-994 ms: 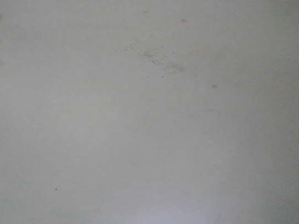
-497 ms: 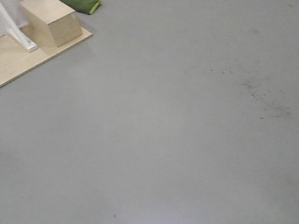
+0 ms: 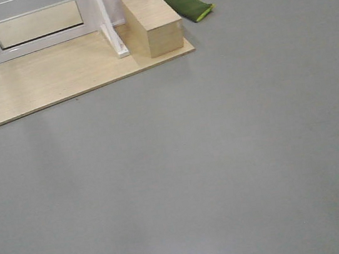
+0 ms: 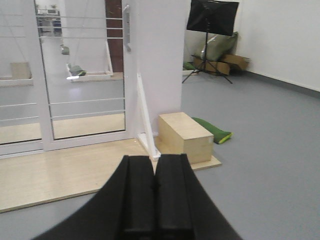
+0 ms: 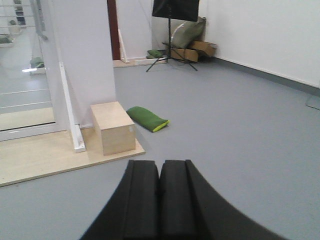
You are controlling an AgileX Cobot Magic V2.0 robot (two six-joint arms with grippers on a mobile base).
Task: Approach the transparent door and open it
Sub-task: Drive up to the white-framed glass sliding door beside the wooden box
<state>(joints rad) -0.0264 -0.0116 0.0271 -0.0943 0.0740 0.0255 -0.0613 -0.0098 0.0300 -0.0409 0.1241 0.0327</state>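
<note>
The transparent door (image 4: 82, 75) is a white-framed glass panel with thin horizontal bars, standing ahead and left in the left wrist view. Its grey pull handle (image 4: 127, 27) sits high on the right stile. The door's bottom rail (image 3: 36, 32) shows at the top left of the front view, and its glass (image 5: 22, 75) at the left edge of the right wrist view. My left gripper (image 4: 154, 161) is shut and empty, well short of the door. My right gripper (image 5: 160, 165) is also shut and empty, over grey floor.
A pale wooden platform (image 3: 43, 81) lies before the door, with a wooden box (image 3: 152, 21) at its right end and a white slanted brace (image 4: 145, 115) beside it. A green bag (image 3: 186, 3) lies past the box. A white wall pillar (image 4: 157, 60), a black stand (image 4: 212, 17) and cardboard boxes (image 4: 225, 62) are farther right.
The front view has swung left across the floor. The box, green bag and platform slid rightward in the picture, and the door's bottom rail came into view. Both grippers stay shut.
</note>
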